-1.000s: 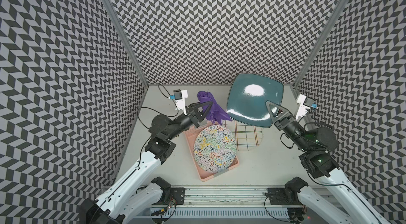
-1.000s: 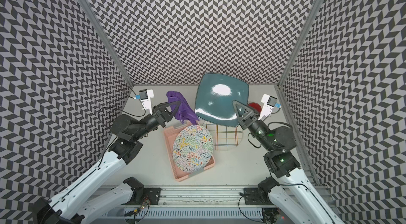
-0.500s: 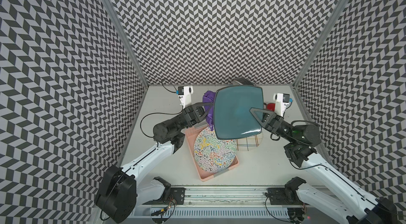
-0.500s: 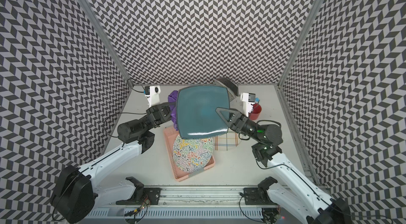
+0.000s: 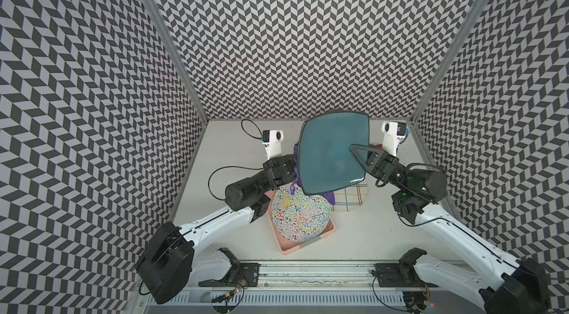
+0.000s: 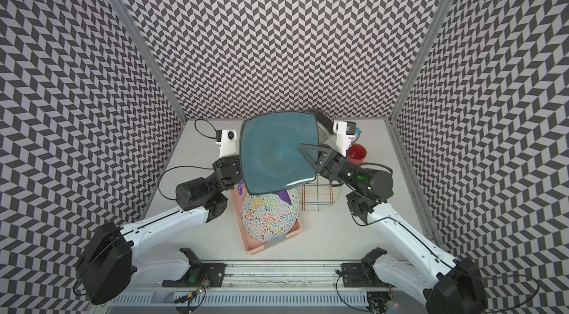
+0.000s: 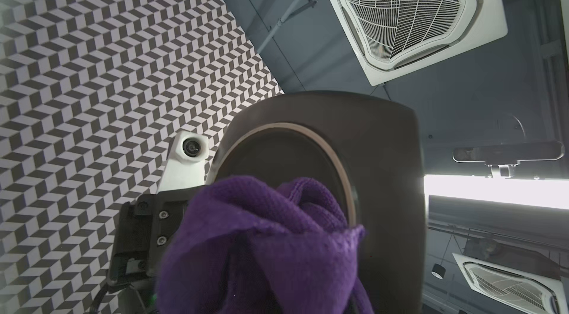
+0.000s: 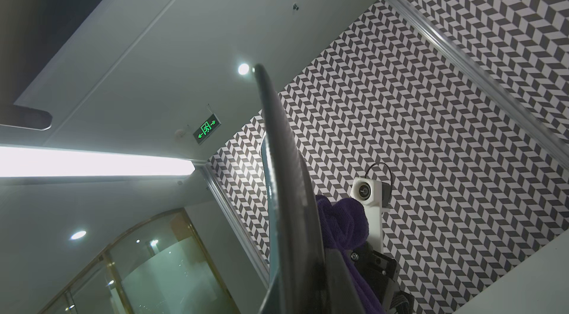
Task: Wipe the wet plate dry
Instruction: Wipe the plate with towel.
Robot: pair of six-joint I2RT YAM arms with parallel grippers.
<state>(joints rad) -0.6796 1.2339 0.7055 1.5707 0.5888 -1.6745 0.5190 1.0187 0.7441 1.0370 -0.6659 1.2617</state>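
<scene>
Swinging in from the right, the teal plate (image 5: 329,155) now hangs tilted above the worktop (image 5: 363,235), its rim pinched in the right fingers (image 5: 365,155), while the left fingers (image 5: 288,171), clamped tight on the purple cloth (image 7: 261,235), have come up behind its underside, so wiping looks ready to start.
</scene>
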